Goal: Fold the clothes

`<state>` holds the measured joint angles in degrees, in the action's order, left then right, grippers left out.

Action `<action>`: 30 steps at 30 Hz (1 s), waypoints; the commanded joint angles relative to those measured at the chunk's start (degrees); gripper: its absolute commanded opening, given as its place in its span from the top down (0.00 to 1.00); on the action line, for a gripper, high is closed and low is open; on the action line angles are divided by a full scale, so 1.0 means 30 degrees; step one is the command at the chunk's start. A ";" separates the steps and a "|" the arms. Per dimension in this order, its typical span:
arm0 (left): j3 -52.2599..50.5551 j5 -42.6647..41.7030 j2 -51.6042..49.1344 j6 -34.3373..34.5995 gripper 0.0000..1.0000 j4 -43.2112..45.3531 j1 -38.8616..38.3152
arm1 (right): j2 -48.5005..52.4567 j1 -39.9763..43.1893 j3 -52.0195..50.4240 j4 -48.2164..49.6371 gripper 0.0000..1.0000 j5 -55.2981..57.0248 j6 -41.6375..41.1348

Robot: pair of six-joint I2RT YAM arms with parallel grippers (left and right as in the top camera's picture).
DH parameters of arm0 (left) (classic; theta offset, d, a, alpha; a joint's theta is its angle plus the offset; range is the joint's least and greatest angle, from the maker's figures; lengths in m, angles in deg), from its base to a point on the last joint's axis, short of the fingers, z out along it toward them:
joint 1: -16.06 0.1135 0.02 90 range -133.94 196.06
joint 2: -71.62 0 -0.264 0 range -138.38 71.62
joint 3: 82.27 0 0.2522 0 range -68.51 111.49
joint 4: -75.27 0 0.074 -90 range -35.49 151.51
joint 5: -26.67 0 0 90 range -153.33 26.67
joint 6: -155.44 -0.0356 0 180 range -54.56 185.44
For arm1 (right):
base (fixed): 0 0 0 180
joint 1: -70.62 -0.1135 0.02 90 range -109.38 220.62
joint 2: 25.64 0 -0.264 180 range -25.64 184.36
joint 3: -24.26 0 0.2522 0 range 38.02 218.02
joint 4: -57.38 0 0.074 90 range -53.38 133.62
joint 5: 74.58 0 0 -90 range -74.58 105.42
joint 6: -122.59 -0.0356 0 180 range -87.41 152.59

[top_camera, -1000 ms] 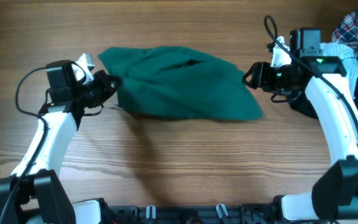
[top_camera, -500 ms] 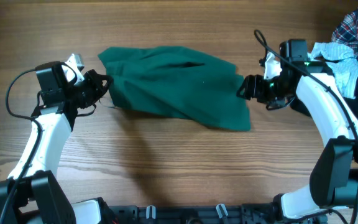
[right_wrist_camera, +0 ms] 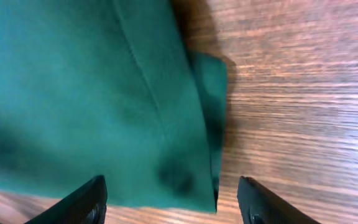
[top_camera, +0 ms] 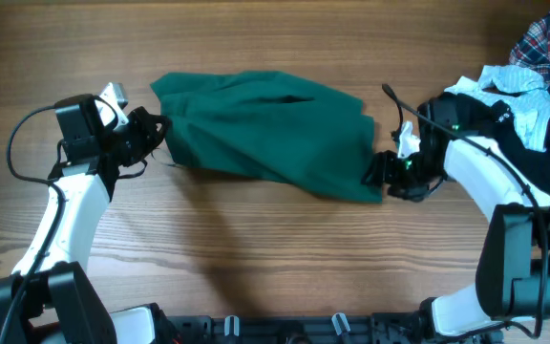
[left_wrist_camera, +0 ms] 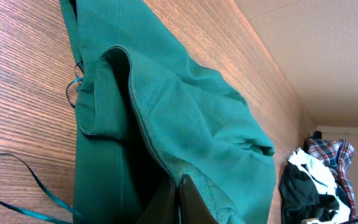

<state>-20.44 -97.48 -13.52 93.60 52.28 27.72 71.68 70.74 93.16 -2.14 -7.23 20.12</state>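
A green garment lies crumpled across the middle of the wooden table. My left gripper is shut on its left edge; in the left wrist view the closed fingers pinch a fold of the green cloth. My right gripper is open and empty at the garment's lower right corner. In the right wrist view its two fingertips straddle the corner of the green cloth from above.
A pile of other clothes, plaid, white and black, sits at the table's right edge and shows in the left wrist view. A thin green drawstring trails on the wood. Bare wooden table lies in front.
My right gripper moved down toward the garment's lower right corner. The garment's right side shifted left and down. My left arm drew slightly left, then stayed.
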 commanded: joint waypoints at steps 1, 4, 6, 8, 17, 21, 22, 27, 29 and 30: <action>0.0255 0.0277 0.0423 -0.0393 0.96 -0.0080 0.0138 | 0.0240 0.0095 -0.1632 0.1865 0.36 -0.1231 -0.1566; 0.0255 0.0277 0.0423 -0.0393 0.96 -0.0175 0.0138 | 0.0240 0.0095 -0.2208 0.2674 0.39 -0.1574 -0.1996; 0.0255 0.0277 0.0423 -0.0393 0.96 -0.0189 0.0131 | 0.0240 0.0095 -0.2521 0.3264 0.42 -0.2229 -0.2004; 0.0255 0.0277 0.0423 -0.0393 0.96 -0.0270 0.0131 | 0.0240 0.0036 -0.3016 0.4255 0.45 -0.3366 -0.2164; 0.0255 0.0270 0.0423 -0.0393 0.96 -0.0306 0.0131 | 0.0240 -0.1508 -0.3869 0.6033 0.80 -0.4510 -0.2922; 0.0248 0.0277 0.0423 -0.0393 0.96 -0.0306 0.0131 | 0.0233 -0.1610 -0.3854 0.6637 0.96 -0.4524 -0.2907; 0.0248 0.0270 0.0415 -0.0393 0.96 -0.0313 0.0131 | 0.0226 -0.1610 -0.3810 0.6798 0.96 -0.4517 -0.2907; 0.0291 0.0240 0.0423 -0.0372 0.96 -0.0291 0.0131 | -0.0146 -0.1603 -0.2601 0.7082 0.96 -0.4488 -0.2747; 0.0488 0.0036 0.0437 -0.0372 0.96 -0.0313 0.0131 | -0.0561 -0.1603 -0.1829 0.6914 0.96 -0.4488 -0.2463; 0.0590 -0.0051 0.0466 -0.0372 0.96 -0.0321 0.0131 | -0.0823 -0.1603 -0.1421 0.6761 0.96 -0.4459 -0.2324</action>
<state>-20.42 -97.29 -13.52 93.60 51.25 27.72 71.74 66.00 83.72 18.50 -19.51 11.45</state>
